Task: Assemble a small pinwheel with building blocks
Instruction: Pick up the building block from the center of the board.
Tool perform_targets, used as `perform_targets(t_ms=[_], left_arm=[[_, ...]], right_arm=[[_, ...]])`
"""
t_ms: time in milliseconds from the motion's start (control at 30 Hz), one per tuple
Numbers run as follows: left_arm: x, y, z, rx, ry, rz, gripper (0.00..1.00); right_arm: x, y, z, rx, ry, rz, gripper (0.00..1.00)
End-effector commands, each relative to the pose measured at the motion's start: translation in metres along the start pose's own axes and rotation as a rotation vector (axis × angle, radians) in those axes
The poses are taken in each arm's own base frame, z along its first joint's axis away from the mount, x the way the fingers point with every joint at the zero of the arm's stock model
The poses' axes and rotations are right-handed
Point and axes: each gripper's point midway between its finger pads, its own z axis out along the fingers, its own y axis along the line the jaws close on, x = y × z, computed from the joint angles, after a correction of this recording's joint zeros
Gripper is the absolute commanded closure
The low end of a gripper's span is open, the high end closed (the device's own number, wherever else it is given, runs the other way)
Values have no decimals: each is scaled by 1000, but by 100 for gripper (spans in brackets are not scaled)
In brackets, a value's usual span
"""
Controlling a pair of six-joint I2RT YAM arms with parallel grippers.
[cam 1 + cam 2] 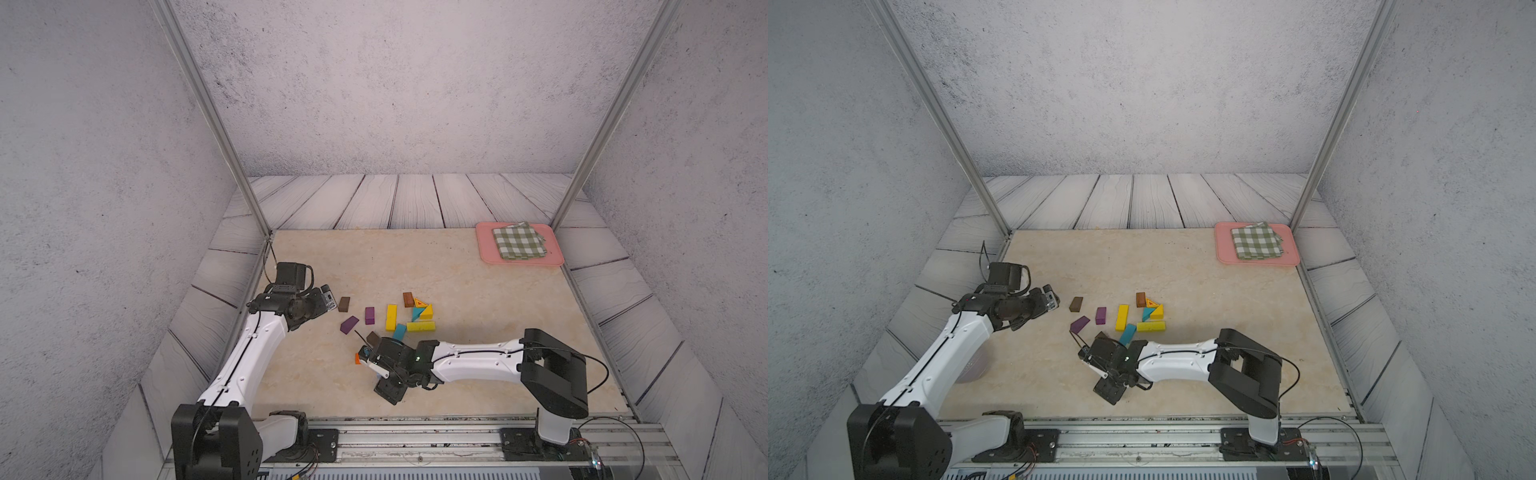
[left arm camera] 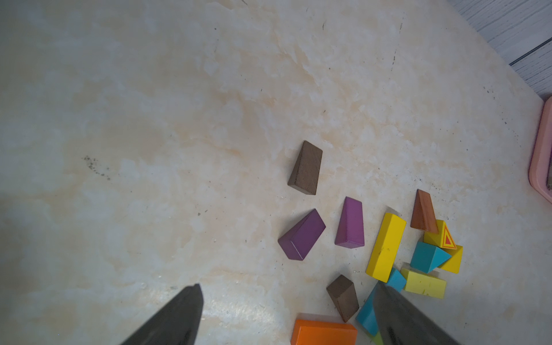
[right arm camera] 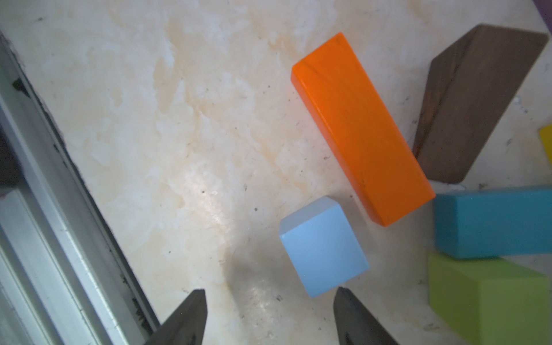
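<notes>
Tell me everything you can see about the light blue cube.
The light-blue cube is a painted, wooden-looking block, matte, with softly rounded edges. It sits flat on the marbled tabletop, just ahead of the open right claw, ungripped, a narrow gap from the orange bar. Whether a fingertip touches its corner is unclear.

Small painted blocks (image 1: 390,318) lie scattered and unassembled. Two purple wedges (image 2: 301,236) sit near a yellow bar (image 2: 385,248). An orange bar (image 3: 361,128) lies just beside a light-blue cube (image 3: 324,248), and a teal bar (image 3: 493,221) lies next to a green cube (image 3: 490,301).
</notes>
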Motion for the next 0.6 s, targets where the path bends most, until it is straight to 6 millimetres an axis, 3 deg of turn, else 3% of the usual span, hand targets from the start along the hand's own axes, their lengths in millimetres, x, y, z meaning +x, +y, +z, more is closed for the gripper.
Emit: perform_targets(t_ms=[0,367,567], left_arm=[[0,-4,1,21,-16,-5,4],[4,2,16,-7,15,-5,4],[3,4,18,-14,14,-2,4]], right_arm=[[-1,-18,6,6,16,28,28],[-16,-13,23,-51,-3,-102,34],[-20,1,25,-136,-17,-181,45]])
